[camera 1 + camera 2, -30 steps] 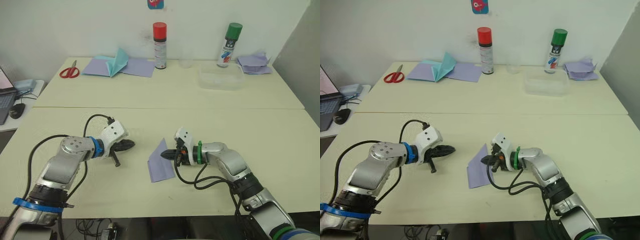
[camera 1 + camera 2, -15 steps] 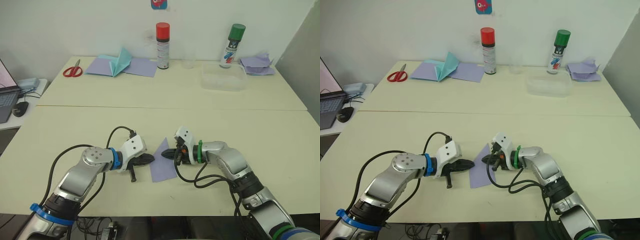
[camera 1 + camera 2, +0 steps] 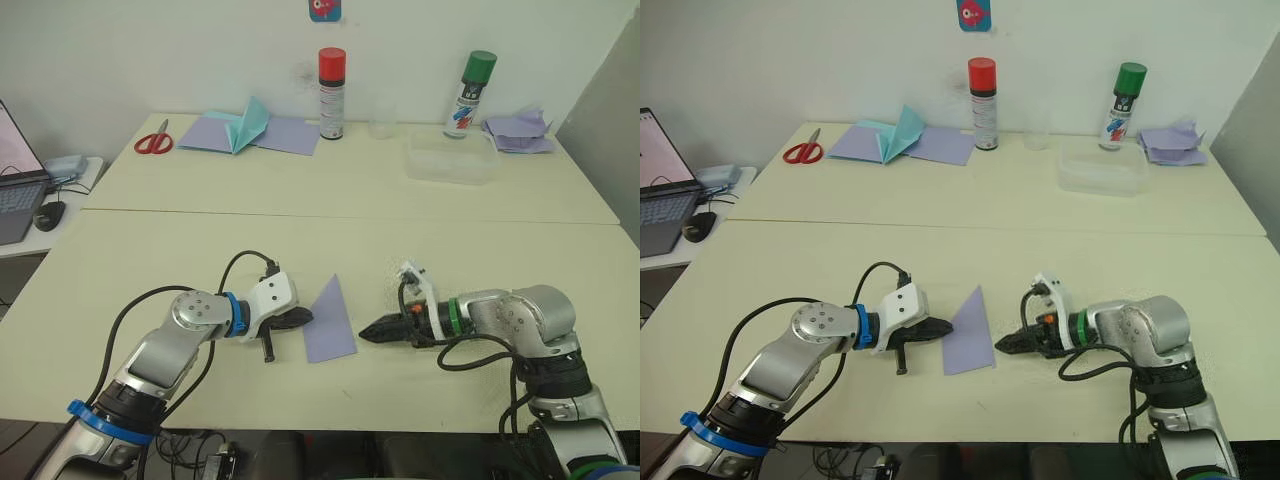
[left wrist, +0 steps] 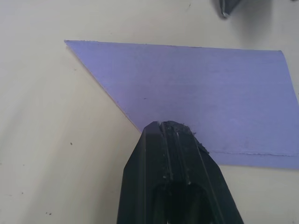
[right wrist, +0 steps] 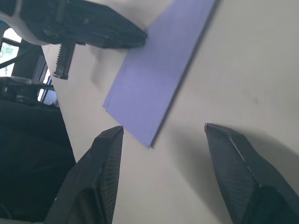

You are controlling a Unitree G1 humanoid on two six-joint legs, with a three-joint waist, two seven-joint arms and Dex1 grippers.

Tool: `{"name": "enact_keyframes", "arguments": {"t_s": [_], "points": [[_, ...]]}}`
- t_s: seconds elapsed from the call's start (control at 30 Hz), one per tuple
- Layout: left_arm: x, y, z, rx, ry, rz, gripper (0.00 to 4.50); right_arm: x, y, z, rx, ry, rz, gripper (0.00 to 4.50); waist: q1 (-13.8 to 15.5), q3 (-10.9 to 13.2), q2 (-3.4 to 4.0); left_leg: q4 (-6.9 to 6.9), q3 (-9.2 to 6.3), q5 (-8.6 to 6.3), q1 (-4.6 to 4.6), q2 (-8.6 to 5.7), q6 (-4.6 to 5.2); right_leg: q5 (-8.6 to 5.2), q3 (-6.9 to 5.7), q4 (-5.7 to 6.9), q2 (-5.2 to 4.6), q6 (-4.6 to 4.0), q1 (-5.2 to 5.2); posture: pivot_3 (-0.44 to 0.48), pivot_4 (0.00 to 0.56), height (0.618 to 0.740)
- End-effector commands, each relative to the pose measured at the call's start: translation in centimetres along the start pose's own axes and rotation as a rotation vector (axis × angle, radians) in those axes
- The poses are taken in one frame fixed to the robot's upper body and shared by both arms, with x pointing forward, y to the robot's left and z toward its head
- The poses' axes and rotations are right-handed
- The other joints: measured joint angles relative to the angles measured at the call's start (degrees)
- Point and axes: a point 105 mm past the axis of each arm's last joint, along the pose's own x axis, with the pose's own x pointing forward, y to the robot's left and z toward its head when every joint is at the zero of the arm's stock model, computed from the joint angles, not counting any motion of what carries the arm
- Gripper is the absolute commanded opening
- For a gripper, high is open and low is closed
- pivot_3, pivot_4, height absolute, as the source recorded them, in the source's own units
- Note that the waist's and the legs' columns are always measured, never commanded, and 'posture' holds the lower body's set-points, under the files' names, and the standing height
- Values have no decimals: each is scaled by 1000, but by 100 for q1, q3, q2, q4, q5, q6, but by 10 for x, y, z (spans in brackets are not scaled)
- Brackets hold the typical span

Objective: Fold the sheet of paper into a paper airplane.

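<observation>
The sheet of paper (image 3: 330,322) is a pale lavender wedge lying flat on the near table, its point toward the far side. My left gripper (image 3: 306,318) is shut, and its tips rest on the sheet's left edge, as the left wrist view also shows (image 4: 170,126). To the right of the sheet, a short gap away, my right gripper (image 3: 366,328) points at it. In the right wrist view its fingers (image 5: 110,154) stand wide apart with nothing between them. No finished paper airplane is in view.
On the far table are red scissors (image 3: 154,142), lavender sheets with a teal paper shape (image 3: 245,128), a red-capped can (image 3: 331,80), a green-capped can (image 3: 466,80), a clear tub (image 3: 448,158) and a crumpled lavender heap (image 3: 518,128). A laptop (image 3: 15,170) sits at the left.
My right gripper let go of the sheet, opened and drew back to the right. My left gripper moved right to the sheet's left edge. The sheet now lies flat.
</observation>
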Motion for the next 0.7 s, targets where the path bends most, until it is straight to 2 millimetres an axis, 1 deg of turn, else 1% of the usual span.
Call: {"name": "enact_keyframes", "arguments": {"t_s": [0.03,0.1,0.23,0.37,0.5,0.6,0.7], "points": [[7,-9,-24,-63,85,-26,0,9,4,-3,54,9,26,2941,-1,-2,-1,0,0,0,0,-1,0,-2,0,-1,0,3,0,0,150,740],[7,-10,-24,-67,83,-28,0,15,8,-4,82,10,64,2941,-1,-3,-2,-1,1,0,0,-1,0,-3,0,-1,1,5,1,0,150,740],[8,-12,-26,-72,88,-28,0,31,16,3,162,-18,121,2941,-10,-8,-1,-2,1,0,2,0,0,-3,1,-2,2,5,2,0,150,740],[8,-12,-26,-76,86,-21,0,36,17,8,214,-41,128,2941,-10,-10,-1,-2,1,0,3,0,0,-2,1,-1,2,5,3,0,150,740],[9,-12,-28,-79,88,-12,0,32,17,9,212,-41,117,2941,-8,-10,0,-2,1,0,2,-1,0,-4,2,-2,1,7,4,0,150,740],[9,-11,-29,-81,90,-10,0,29,11,8,220,-46,75,2390,-6,-11,0,-2,1,0,2,-2,0,-7,1,-3,1,14,4,0,150,740],[9,-10,-29,-77,88,-10,0,28,11,6,203,-36,65,1363,-6,-11,0,-2,1,0,1,-3,0,-7,2,-4,1,14,4,0,150,740]]}}
